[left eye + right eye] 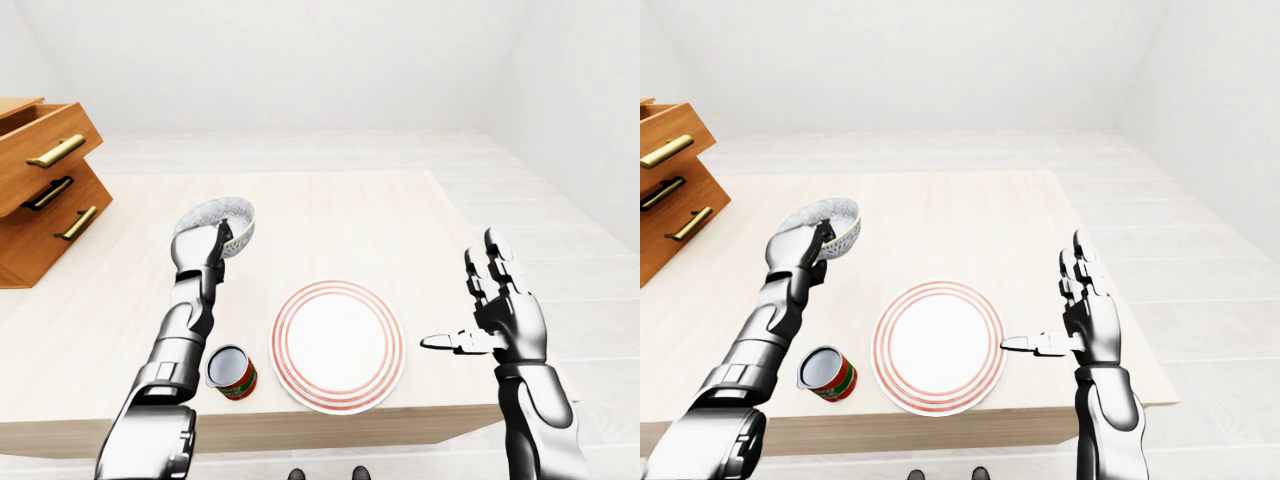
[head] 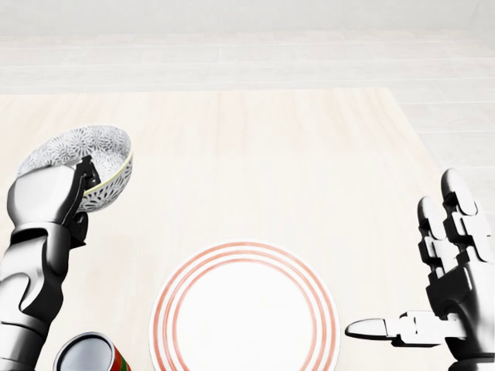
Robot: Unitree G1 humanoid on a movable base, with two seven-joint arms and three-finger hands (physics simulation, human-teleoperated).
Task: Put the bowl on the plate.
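Evidently the left hand (image 2: 48, 195) pinched the rim of the patterned ceramic bowl (image 2: 87, 151), which was tilted in the air at the head view's left; so thin a grip on glossy glaze could slip and drop it near the tin can (image 2: 87, 355). The flat red-ringed plate (image 2: 244, 313) lay bare, well apart; the right hand (image 2: 450, 284) hovered open-fingered, empty.

Tilted patterned bowl (image 2: 87, 148) in left hand (image 2: 46, 197), upper-left of red-ringed plate (image 2: 244, 317).
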